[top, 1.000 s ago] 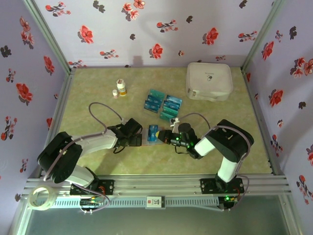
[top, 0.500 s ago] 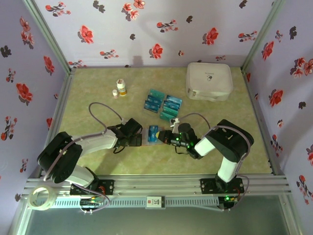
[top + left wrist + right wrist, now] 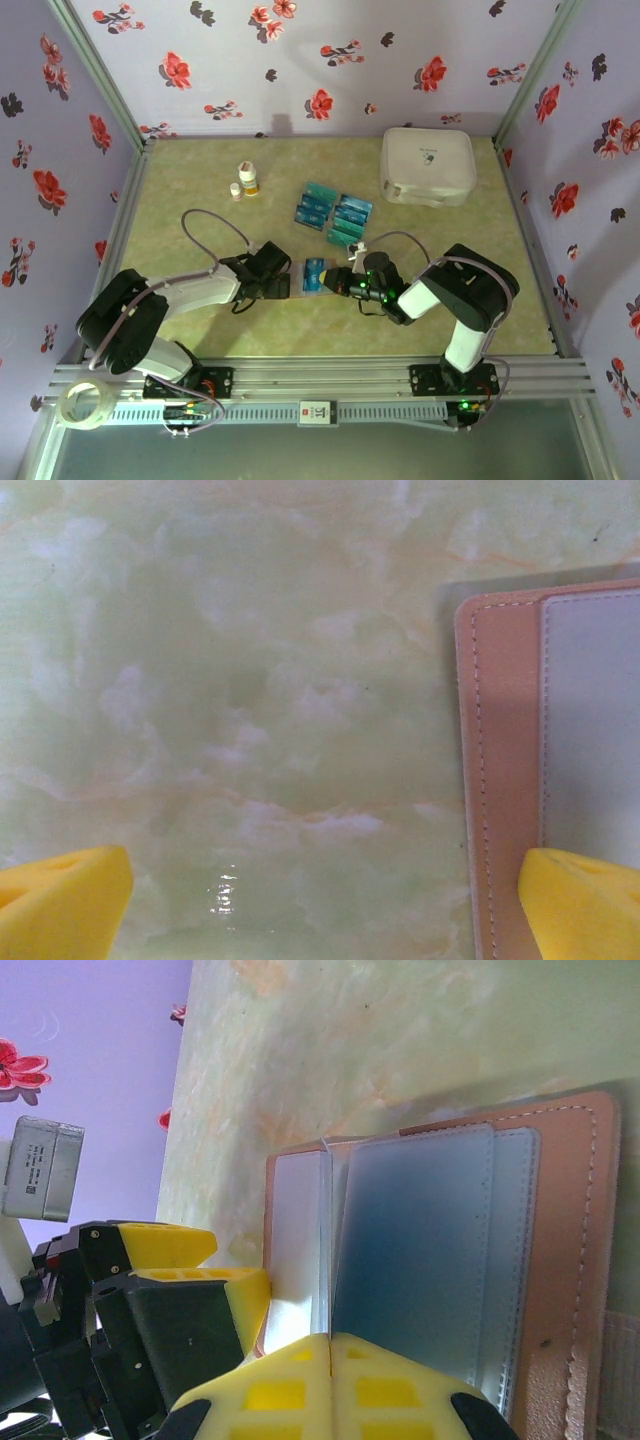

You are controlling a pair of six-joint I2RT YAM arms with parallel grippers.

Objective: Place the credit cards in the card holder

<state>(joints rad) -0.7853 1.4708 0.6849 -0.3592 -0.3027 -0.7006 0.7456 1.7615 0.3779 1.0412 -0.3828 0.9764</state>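
The brown card holder (image 3: pixel 570 1250) lies open on the green table, its clear pockets (image 3: pixel 420 1260) facing up. My right gripper (image 3: pixel 330 1345) is shut on one blue credit card (image 3: pixel 315 272), which stands edge-on (image 3: pixel 325 1230) over the holder's inner pockets. My left gripper (image 3: pixel 330 900) is open and low over the table, and its right fingertip (image 3: pixel 585 900) rests over the holder's edge (image 3: pixel 500 760). From above, the left gripper (image 3: pixel 278 277) and the right gripper (image 3: pixel 338 280) face each other across the card. Several more credit cards (image 3: pixel 333 213) lie in a loose pile behind them.
A large white rounded case (image 3: pixel 427 165) sits at the back right. Two small bottles (image 3: pixel 247 180) stand at the back left. A roll of tape (image 3: pixel 82 405) rests on the front rail at the left. Flowered walls close in three sides.
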